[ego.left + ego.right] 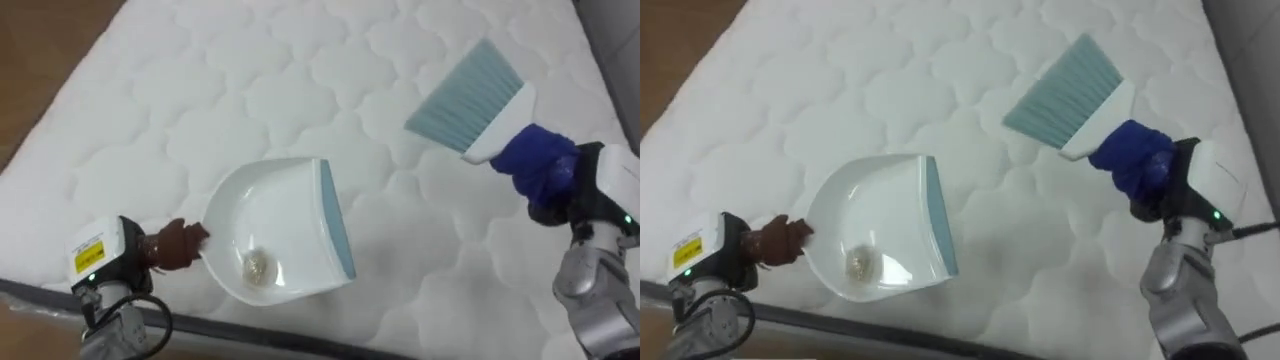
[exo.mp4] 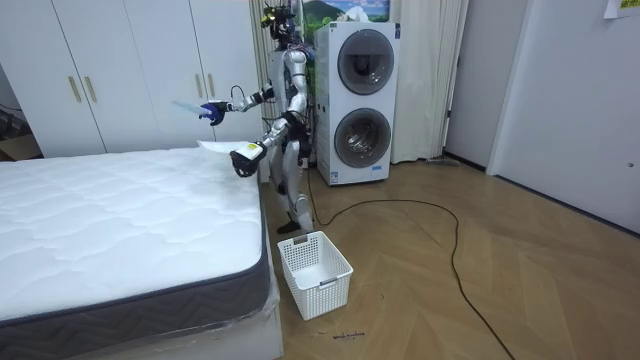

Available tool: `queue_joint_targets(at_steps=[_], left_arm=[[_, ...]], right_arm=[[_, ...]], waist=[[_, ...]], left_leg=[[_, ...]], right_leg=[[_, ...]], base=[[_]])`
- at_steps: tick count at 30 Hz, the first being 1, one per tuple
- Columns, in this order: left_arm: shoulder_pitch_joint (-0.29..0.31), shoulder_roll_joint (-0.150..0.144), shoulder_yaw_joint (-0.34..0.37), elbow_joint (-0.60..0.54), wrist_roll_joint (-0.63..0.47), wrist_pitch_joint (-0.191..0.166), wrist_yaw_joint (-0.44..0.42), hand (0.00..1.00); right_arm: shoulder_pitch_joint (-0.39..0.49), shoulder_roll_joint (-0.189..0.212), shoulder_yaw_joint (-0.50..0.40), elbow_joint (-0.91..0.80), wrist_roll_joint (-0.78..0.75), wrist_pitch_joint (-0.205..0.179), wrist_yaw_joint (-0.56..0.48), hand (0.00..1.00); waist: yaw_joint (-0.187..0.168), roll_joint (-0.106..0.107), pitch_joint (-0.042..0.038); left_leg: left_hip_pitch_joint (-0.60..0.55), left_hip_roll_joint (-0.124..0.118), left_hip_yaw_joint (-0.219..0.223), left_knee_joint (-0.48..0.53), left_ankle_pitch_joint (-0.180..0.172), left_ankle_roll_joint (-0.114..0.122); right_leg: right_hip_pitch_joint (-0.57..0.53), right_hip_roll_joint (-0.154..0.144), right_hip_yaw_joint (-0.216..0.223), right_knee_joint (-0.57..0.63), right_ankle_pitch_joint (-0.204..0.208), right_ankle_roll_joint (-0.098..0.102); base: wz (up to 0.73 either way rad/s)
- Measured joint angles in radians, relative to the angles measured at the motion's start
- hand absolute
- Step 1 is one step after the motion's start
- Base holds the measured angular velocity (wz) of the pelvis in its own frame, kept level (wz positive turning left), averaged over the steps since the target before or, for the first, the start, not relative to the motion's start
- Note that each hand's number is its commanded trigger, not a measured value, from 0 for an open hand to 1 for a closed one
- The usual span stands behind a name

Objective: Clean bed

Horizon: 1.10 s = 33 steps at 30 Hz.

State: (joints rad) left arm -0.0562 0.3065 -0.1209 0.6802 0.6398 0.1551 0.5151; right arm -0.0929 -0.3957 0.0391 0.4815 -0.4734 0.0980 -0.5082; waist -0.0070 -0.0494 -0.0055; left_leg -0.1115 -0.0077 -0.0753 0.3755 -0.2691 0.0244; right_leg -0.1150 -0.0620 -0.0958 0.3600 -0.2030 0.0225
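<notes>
A white dustpan [image 1: 275, 225] with a pale blue lip lies over the white quilted mattress [image 1: 250, 90] near its front edge. A small crumpled grey-beige scrap [image 1: 258, 265] sits inside it. My left hand [image 1: 175, 243], brown-covered, is shut on the dustpan's handle at the lower left. My right hand [image 1: 535, 165], blue-covered, is shut on the white handle of a brush [image 1: 470, 95] with pale blue bristles, held in the air above the mattress, right of the dustpan and apart from it. In the room view I stand at the bed's corner with the brush [image 2: 188, 106] raised.
A white slatted basket [image 2: 315, 272] stands on the wooden floor beside the bed's corner. Stacked washing machines [image 2: 360, 100] are behind me and white wardrobes [image 2: 130, 70] stand beyond the bed. The mattress edge [image 1: 300, 335] runs along the bottom.
</notes>
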Motion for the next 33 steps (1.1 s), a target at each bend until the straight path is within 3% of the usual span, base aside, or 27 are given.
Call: queue_joint_targets(at_steps=[7, 11, 13, 15, 16, 17, 18, 20, 21, 22, 23, 24, 25, 26, 28, 29, 31, 33], left_arm=[[0.076, -0.015, 0.034, -0.008, -0.026, -0.002, -0.013, 1.00], [0.112, -0.033, 0.063, -0.026, -0.039, -0.004, -0.028, 1.00], [0.121, -0.036, 0.075, -0.047, -0.039, -0.004, -0.049, 1.00], [0.133, -0.037, 0.080, -0.092, -0.036, -0.007, -0.068, 1.00], [0.135, -0.040, 0.080, -0.103, -0.036, -0.015, -0.076, 1.00], [0.135, -0.047, 0.077, -0.108, -0.036, -0.019, -0.081, 1.00], [0.134, -0.050, 0.077, -0.111, -0.036, -0.020, -0.084, 1.00], [0.129, -0.055, 0.078, -0.111, -0.038, -0.021, -0.092, 1.00], [0.127, -0.054, 0.078, -0.111, -0.037, -0.021, -0.092, 1.00], [0.116, -0.059, 0.079, -0.112, -0.043, -0.021, -0.095, 1.00], [0.121, -0.060, 0.081, -0.111, -0.049, -0.021, -0.109, 1.00], [0.123, -0.059, 0.081, -0.111, -0.048, -0.021, -0.119, 1.00], [0.122, -0.059, 0.081, -0.111, -0.048, -0.023, -0.140, 1.00], [0.116, -0.059, 0.081, -0.111, -0.047, -0.029, -0.158, 1.00], [0.108, -0.060, 0.079, -0.111, -0.046, -0.033, -0.175, 1.00], [0.103, -0.066, 0.075, -0.111, -0.046, -0.032, -0.180, 1.00], [0.099, -0.070, 0.065, -0.111, -0.044, -0.030, -0.181, 1.00], [0.093, -0.072, 0.064, -0.112, -0.035, -0.030, -0.180, 1.00]], right_arm=[[0.022, 0.011, 0.006, -0.010, 0.078, 0.000, 0.041, 0.00], [0.052, 0.018, 0.005, -0.017, 0.088, 0.000, 0.054, 0.00], [0.059, 0.019, -0.001, -0.027, 0.089, 0.000, 0.054, 0.00], [0.090, 0.029, -0.026, -0.058, 0.089, -0.006, 0.051, 0.00], [0.107, 0.031, -0.033, -0.059, 0.094, -0.013, 0.044, 0.00], [0.125, 0.033, -0.039, -0.059, 0.107, -0.014, 0.039, 0.00], [0.131, 0.033, -0.043, -0.059, 0.115, -0.014, 0.038, 0.00], [0.145, 0.037, -0.063, -0.056, 0.136, -0.032, 0.027, 0.00], [0.147, 0.037, -0.066, -0.057, 0.150, -0.037, 0.020, 0.00], [0.142, 0.035, -0.079, -0.062, 0.157, -0.046, 0.005, 0.00], [0.144, 0.047, -0.082, -0.062, 0.155, -0.042, 0.002, 0.00], [0.150, 0.054, -0.081, -0.062, 0.155, -0.042, 0.003, 0.00], [0.157, 0.064, -0.081, -0.062, 0.156, -0.034, 0.004, 0.00], [0.156, 0.068, -0.083, -0.063, 0.155, -0.020, 0.005, 0.00], [0.156, 0.074, -0.083, -0.063, 0.155, -0.001, 0.011, 0.00], [0.157, 0.074, -0.084, -0.063, 0.159, 0.003, 0.016, 0.00], [0.158, 0.076, -0.083, -0.063, 0.187, 0.003, 0.022, 0.00], [0.158, 0.076, -0.083, -0.063, 0.194, 0.003, 0.022, 0.00]], waist=[[0.027, 0.009, 0.0021], [0.039, 0.008, 0.0026], [0.035, 0.003, 0.0053], [0.023, -0.006, 0.0102], [0.008, -0.008, 0.0113], [-0.003, -0.011, 0.0104], [-0.007, -0.012, 0.0108], [0.000, -0.018, 0.0157], [-0.003, -0.022, 0.0134], [-0.021, -0.017, 0.0186], [-0.030, -0.001, 0.0188], [-0.036, -0.002, 0.0216], [-0.055, 0.006, 0.0233], [-0.072, 0.017, 0.0231], [-0.095, 0.015, 0.0265], [-0.099, 0.015, 0.0322], [-0.096, 0.010, 0.0301], [-0.093, 0.007, 0.0278]], left_leg=[[0.031, -0.006, -0.067, -0.020, 0.006, -0.011], [0.031, -0.009, -0.113, -0.032, 0.017, -0.028], [0.018, -0.005, -0.108, -0.026, 0.023, -0.035], [-0.010, 0.018, -0.013, -0.008, 0.035, -0.038], [-0.027, 0.043, 0.091, 0.006, 0.047, -0.034], [-0.034, 0.060, 0.163, 0.004, 0.067, -0.027], [-0.038, 0.063, 0.184, 0.002, 0.080, -0.025], [-0.050, 0.038, 0.149, -0.057, 0.143, -0.034], [-0.056, 0.030, 0.146, -0.085, 0.166, -0.038], [-0.096, 0.047, 0.209, -0.019, 0.150, -0.021], [-0.107, 0.099, 0.316, 0.138, 0.069, 0.002], [-0.096, 0.123, 0.352, 0.190, 0.037, 0.003], [-0.063, 0.167, 0.417, 0.267, -0.016, -0.002], [-0.030, 0.201, 0.458, 0.300, -0.055, -0.016], [0.007, 0.229, 0.489, 0.281, -0.086, -0.038], [0.005, 0.226, 0.494, 0.237, -0.095, -0.046], [0.000, 0.203, 0.475, 0.190, -0.097, -0.041], [0.003, 0.179, 0.471, 0.137, -0.095, -0.030]], right_leg=[[0.077, 0.008, -0.028, -0.061, -0.001, 0.001], [0.120, 0.012, -0.094, -0.089, -0.004, -0.003], [0.130, 0.011, -0.128, -0.088, -0.013, -0.008], [0.146, 0.007, -0.164, -0.088, -0.027, -0.012], [0.159, 0.008, -0.177, -0.087, -0.029, -0.014], [0.167, 0.009, -0.179, -0.086, -0.030, -0.016], [0.167, 0.010, -0.179, -0.084, -0.032, -0.018], [0.159, 0.012, -0.180, -0.096, -0.037, -0.032], [0.151, 0.009, -0.187, -0.109, -0.037, -0.035], [0.139, -0.013, -0.288, -0.119, -0.042, -0.049], [0.143, -0.010, -0.396, -0.100, -0.047, -0.058], [0.155, -0.006, -0.440, -0.099, -0.050, -0.063], [0.174, 0.006, -0.532, -0.095, -0.058, -0.071], [0.182, 0.013, -0.592, -0.089, -0.069, -0.074], [0.183, 0.014, -0.651, -0.075, -0.078, -0.074], [0.176, 0.010, -0.667, -0.059, -0.079, -0.072], [0.161, 0.005, -0.663, -0.045, -0.080, -0.070], [0.140, 0.000, -0.602, -0.027, -0.079, -0.070]], base=[[0.33], [0.48], [0.73], [1.10], [1.35], [1.35], [1.22], [0.97], [0.98], [0.97], [0.92], [0.84], [0.84], [0.85], [0.80], [0.66], [0.56], [0.67]])
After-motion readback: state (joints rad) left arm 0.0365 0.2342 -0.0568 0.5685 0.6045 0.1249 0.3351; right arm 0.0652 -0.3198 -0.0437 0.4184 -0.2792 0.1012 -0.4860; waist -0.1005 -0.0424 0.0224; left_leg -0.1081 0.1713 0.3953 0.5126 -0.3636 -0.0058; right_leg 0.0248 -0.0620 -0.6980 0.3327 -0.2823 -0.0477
